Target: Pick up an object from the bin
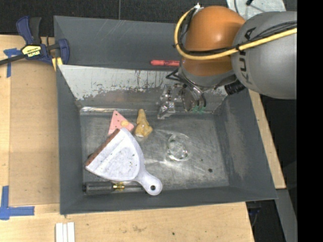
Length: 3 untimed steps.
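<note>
My gripper point(169, 106) hangs over the back of the bin, right of centre, with its metal fingers pointing down and nothing visible between them. Below it and slightly right, a small clear glass or plastic piece point(177, 148) lies on the bin floor. To the gripper's left lies a small tan figure-shaped thing point(143, 124), apart from the fingers.
A white dustpan-shaped scoop point(121, 160) covers the front left floor, lying over a pink triangular piece point(119, 121). A dark pen-like tool point(106, 187) lies along the front wall. The arm and its orange cover reach in from the upper right.
</note>
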Each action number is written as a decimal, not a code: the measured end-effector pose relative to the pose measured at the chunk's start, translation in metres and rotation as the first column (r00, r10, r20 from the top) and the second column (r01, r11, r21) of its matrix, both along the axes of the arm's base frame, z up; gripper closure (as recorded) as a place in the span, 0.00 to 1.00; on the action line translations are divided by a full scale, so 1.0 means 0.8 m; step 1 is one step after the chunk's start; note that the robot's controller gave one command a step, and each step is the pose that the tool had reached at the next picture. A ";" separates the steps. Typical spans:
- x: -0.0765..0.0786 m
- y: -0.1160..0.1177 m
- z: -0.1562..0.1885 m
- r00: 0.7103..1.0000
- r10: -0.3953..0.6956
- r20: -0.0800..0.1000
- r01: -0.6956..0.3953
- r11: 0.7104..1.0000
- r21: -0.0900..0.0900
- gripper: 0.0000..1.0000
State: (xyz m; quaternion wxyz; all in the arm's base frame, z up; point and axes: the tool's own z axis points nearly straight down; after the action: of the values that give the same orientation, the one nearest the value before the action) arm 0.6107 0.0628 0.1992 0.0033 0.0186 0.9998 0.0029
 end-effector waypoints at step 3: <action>-0.034 0.028 -0.075 0.954 -0.301 -0.004 0.301 0.954 -0.005 0.00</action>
State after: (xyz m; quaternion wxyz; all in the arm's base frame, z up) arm 0.5834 0.0855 0.1395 0.0013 0.1704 0.9854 0.0004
